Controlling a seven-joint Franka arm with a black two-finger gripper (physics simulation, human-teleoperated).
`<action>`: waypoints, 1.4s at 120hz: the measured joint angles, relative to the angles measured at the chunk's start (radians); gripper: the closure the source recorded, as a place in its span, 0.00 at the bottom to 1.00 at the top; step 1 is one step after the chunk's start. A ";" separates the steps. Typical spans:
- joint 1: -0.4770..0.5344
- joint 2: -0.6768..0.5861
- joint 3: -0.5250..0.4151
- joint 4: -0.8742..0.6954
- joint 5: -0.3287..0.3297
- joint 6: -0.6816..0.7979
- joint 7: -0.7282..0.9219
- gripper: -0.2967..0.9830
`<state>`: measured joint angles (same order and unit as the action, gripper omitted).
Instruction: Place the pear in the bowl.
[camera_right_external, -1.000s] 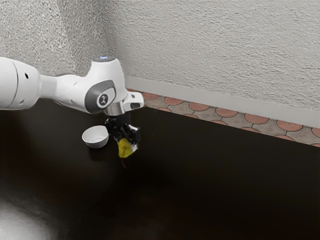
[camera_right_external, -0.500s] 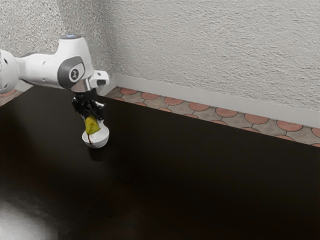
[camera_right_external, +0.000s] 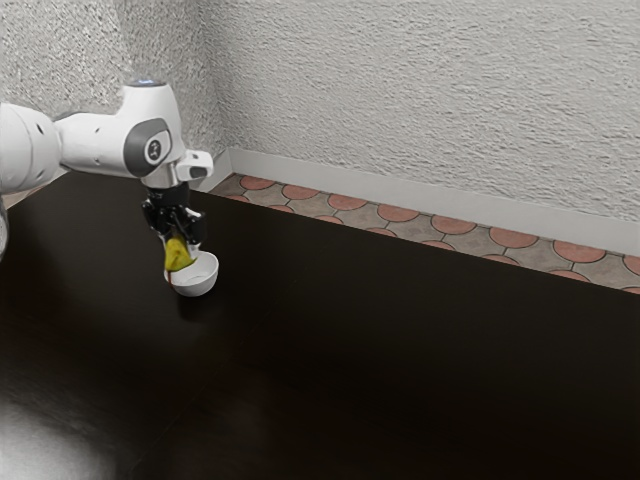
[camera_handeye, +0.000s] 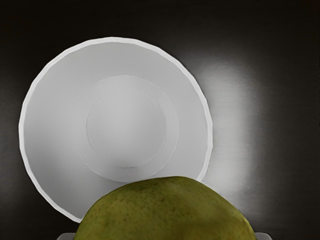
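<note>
The 2 fingers (camera_handeye: 65, 237) are gripping the pear (camera_right_external: 179, 254) from both sides, and it is hanging by the rim of the white bowl (camera_right_external: 198, 286), seemingly only partly over the opening. The bowl is sitting towards the surface's (camera_right_external: 400, 360) far corner at the exterior view's left. Centring the pear over the bowl, lowering it past the rim and parting the fingers gently should be keeping it from rolling out.
</note>
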<state>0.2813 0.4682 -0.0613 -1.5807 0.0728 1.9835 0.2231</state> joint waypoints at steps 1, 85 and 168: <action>0.000 0.002 0.000 0.002 0.000 -0.001 0.001 0.48; 0.025 0.184 -0.004 0.186 0.009 -0.070 0.062 0.38; -0.333 -0.397 0.109 -0.018 -0.055 -0.244 -0.052 0.24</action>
<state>-0.0516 0.0713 0.0475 -1.5983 0.0181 1.7393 0.1708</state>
